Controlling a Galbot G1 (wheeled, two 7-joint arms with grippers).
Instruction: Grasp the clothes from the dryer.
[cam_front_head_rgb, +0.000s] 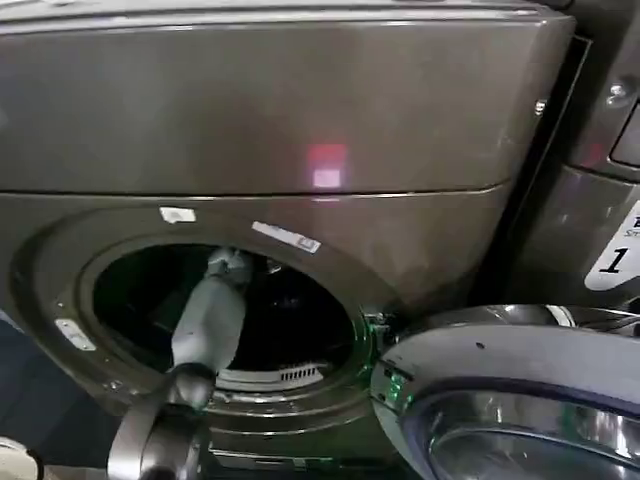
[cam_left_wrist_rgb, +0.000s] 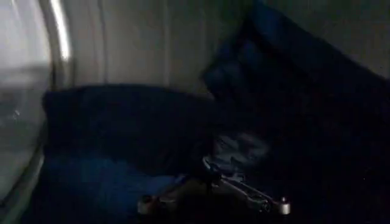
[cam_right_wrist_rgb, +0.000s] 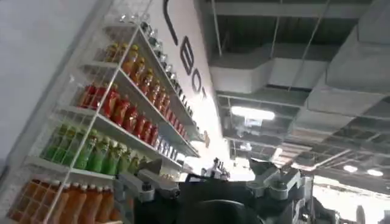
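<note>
The bronze-grey dryer (cam_front_head_rgb: 300, 100) faces me with its round porthole (cam_front_head_rgb: 225, 310) open. My left arm (cam_front_head_rgb: 205, 320) reaches through the porthole into the dark drum. Inside, the clothes (cam_left_wrist_rgb: 122, 128), a dark navy bundle, lie piled against the drum wall (cam_left_wrist_rgb: 134, 42). My left gripper (cam_left_wrist_rgb: 208, 167) is down in that fabric, its two fingers meeting at the tips on a fold of it. My right gripper (cam_right_wrist_rgb: 213, 176) is held away from the dryer, pointing up towards shelves and ceiling.
The grey-rimmed glass door (cam_front_head_rgb: 520, 400) hangs open at the lower right, close beside the porthole. A small red light (cam_front_head_rgb: 327, 160) glows on the front panel. A neighbouring panel with a "1" sticker (cam_front_head_rgb: 615, 260) stands on the right. Shelves of bottles (cam_right_wrist_rgb: 116, 115) fill one wall.
</note>
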